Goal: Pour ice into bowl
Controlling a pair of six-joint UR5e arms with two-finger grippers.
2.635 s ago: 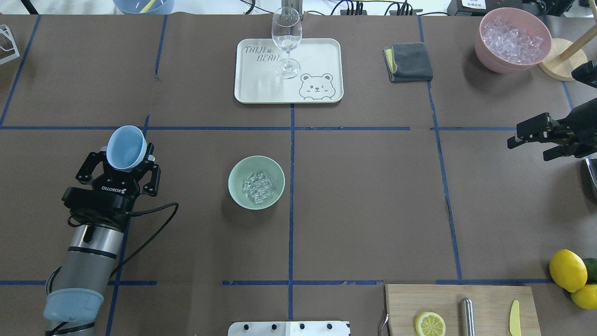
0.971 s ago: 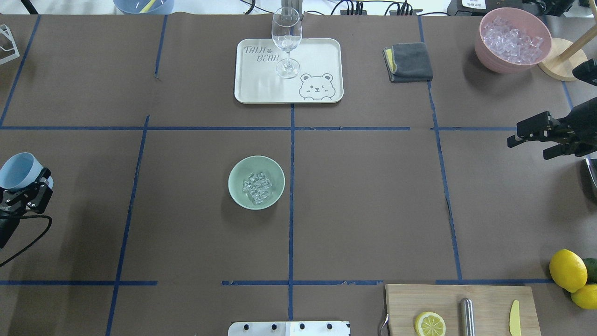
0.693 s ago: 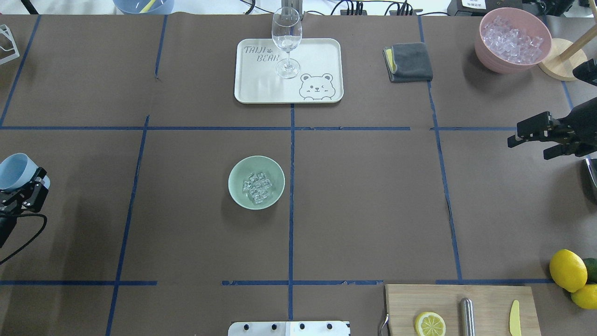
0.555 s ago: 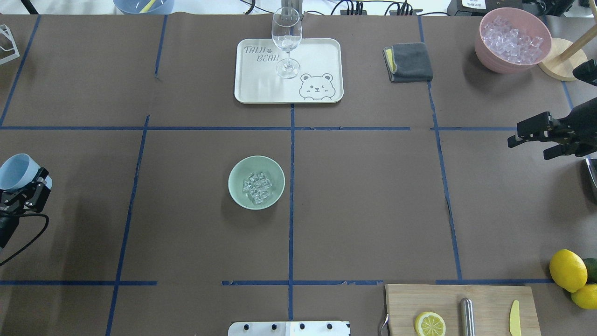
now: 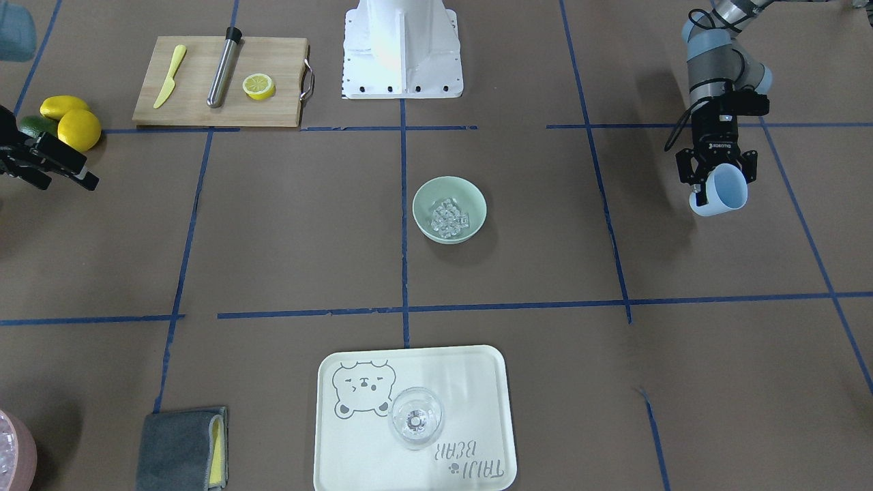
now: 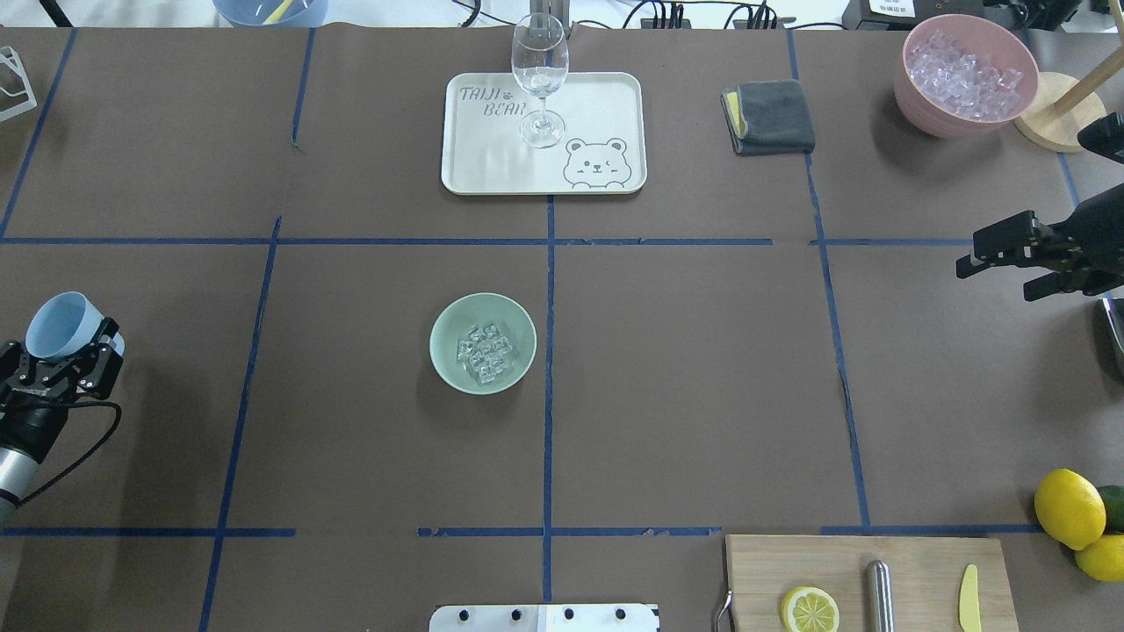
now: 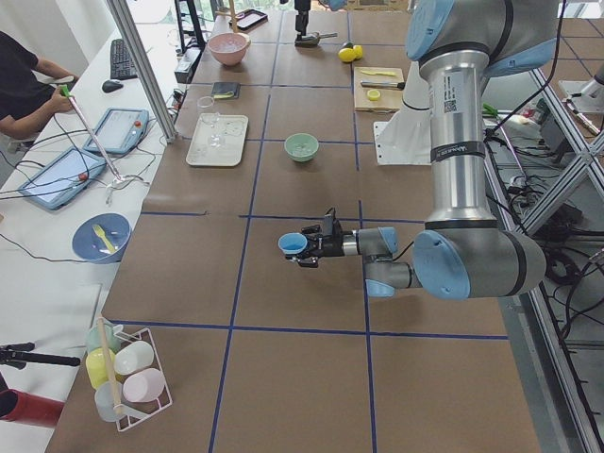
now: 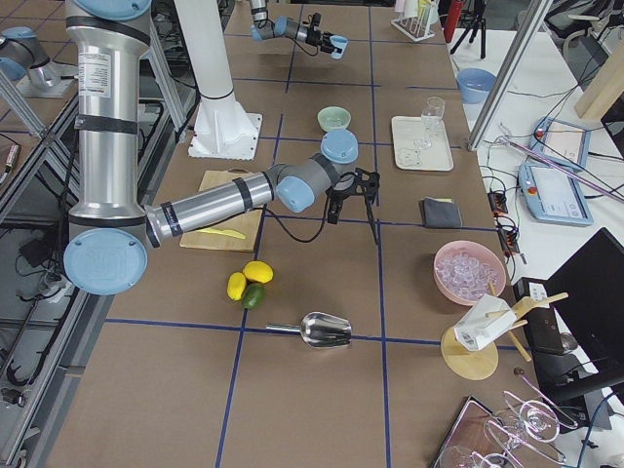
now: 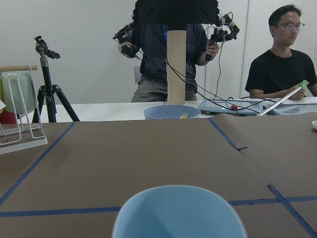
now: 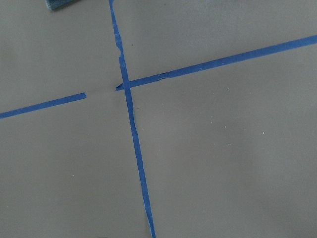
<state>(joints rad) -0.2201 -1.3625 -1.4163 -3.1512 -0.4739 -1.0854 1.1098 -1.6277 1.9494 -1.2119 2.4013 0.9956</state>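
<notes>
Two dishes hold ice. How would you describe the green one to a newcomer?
Find the blue tape line down the brown table's middle. Just to the robot's left of it sits the bowl: round, mint-green, holding a few ice cubes. The pink tub, far right corner, is larger and fuller.

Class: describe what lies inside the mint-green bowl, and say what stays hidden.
Inside the bowl lies a small heap of clear ice cubes, with bare green wall around it. The floor beneath the heap is covered, so nothing under the cubes can be checked.
</notes>
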